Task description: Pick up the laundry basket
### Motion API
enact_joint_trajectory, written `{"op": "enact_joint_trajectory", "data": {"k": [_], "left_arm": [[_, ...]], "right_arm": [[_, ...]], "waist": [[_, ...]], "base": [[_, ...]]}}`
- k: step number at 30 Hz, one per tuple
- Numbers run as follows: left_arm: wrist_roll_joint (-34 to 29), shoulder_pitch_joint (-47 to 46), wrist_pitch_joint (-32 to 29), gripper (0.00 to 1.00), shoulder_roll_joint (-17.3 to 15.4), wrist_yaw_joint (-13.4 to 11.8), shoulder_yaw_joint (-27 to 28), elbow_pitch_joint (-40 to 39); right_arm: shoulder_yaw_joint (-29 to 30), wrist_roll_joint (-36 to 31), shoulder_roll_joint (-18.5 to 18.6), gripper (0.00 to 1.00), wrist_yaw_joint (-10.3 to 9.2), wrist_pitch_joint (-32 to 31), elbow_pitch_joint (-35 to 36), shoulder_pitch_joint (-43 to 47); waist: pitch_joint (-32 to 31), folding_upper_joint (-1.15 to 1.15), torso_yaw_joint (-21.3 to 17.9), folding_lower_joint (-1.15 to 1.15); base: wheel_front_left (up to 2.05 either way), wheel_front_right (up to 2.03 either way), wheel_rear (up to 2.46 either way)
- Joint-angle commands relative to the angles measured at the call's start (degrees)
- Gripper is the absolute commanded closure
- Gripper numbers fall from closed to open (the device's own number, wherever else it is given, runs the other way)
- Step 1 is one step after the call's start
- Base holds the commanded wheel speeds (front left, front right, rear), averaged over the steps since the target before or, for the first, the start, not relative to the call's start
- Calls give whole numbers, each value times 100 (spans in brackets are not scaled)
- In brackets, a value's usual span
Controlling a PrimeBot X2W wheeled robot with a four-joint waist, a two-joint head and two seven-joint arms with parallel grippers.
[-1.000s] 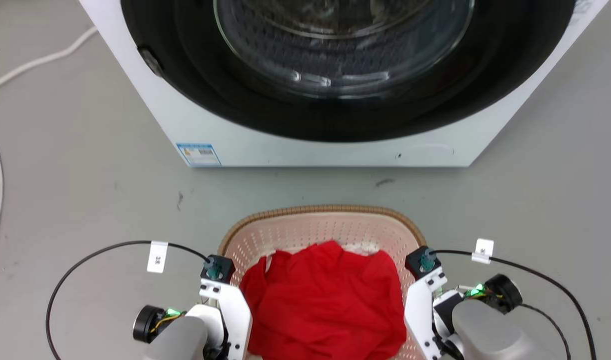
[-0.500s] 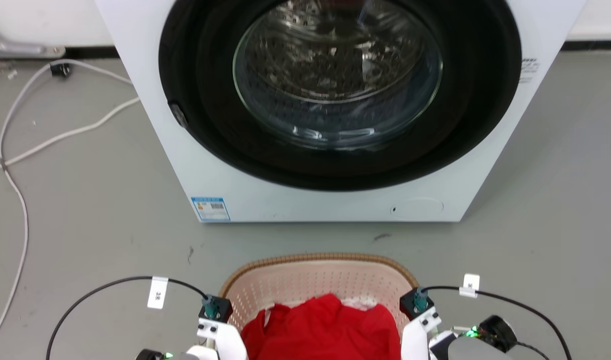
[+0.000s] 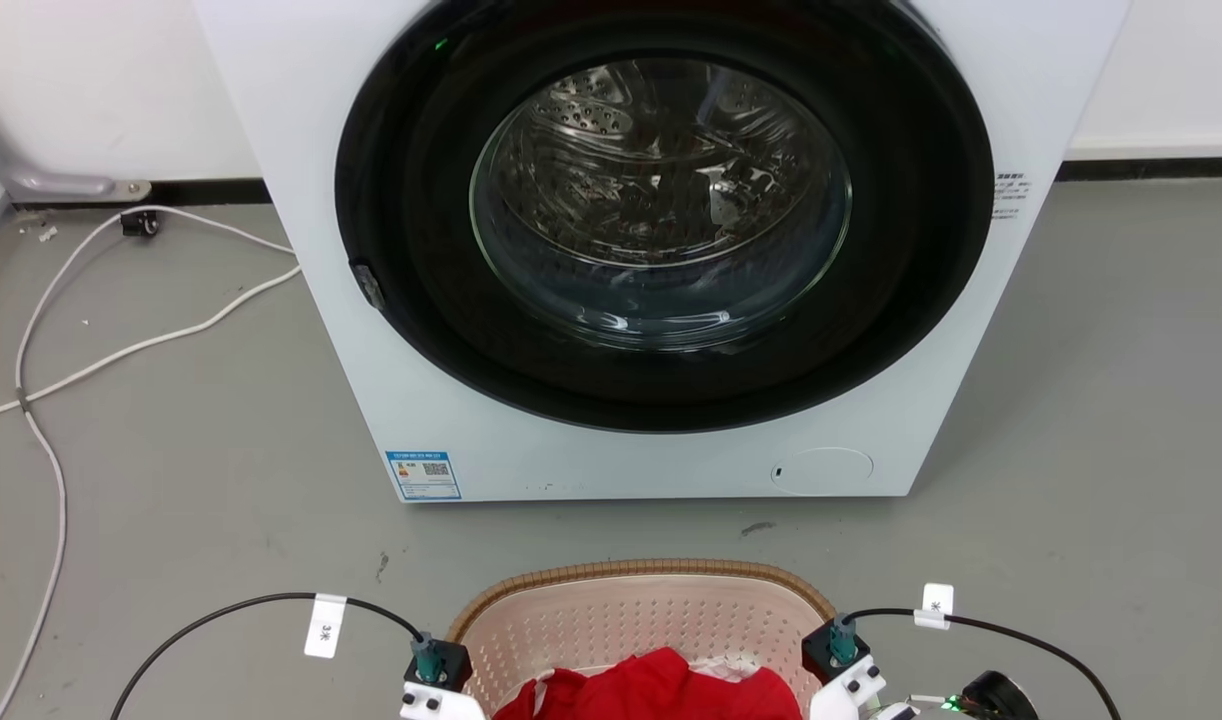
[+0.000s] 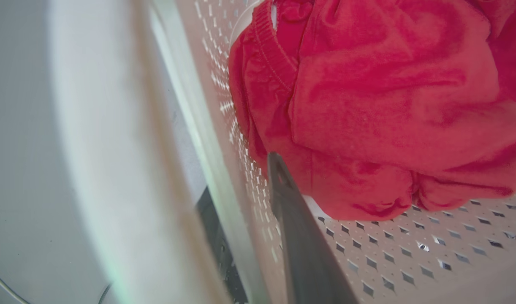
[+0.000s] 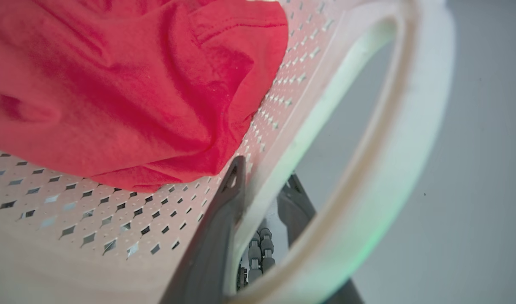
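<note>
Head view chops the basket (image 3: 641, 575) off at the bottom edge, so what's left is its far rim and a scrap of the red cloth (image 3: 651, 690). The washer (image 3: 301, 150) loses its top at the upper edge, and the print on its blue sticker (image 3: 423, 474) is way too tiny to read. In the left wrist view the left handle (image 4: 93, 126) is one big blur and covers most of the outer finger of the left gripper (image 4: 241, 177), so can't tell how tight that pinch is. In the right wrist view the blurry right handle (image 5: 393, 160) hides the middle of the outer finger of the right gripper (image 5: 264, 171).
</note>
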State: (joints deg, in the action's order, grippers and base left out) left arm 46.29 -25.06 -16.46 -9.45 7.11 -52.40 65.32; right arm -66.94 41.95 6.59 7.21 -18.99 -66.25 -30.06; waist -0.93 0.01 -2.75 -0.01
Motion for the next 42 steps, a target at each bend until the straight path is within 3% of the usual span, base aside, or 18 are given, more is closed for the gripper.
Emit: {"op": "enact_joint_trajectory", "data": {"k": [1, 16, 42], "left_arm": [[14, 20, 19, 100, 55, 55, -102, -59], [450, 30, 158, 100, 45, 58, -570, 55], [965, -136, 368, 100, 9, 58, -1158, 174]], "right_arm": [[-99, 37, -49, 100, 50, 24, 98, 43], [-530, 471, -12, 100, 50, 53, 78, 46], [-658, 618, -65, 100, 50, 130, 4, -21]], "waist": [[-35, -1, 3, 1], [-176, -1, 21, 1], [-154, -1, 38, 1]], "base": [[0, 0, 0], [0, 0, 0], [0, 0, 0]]}}
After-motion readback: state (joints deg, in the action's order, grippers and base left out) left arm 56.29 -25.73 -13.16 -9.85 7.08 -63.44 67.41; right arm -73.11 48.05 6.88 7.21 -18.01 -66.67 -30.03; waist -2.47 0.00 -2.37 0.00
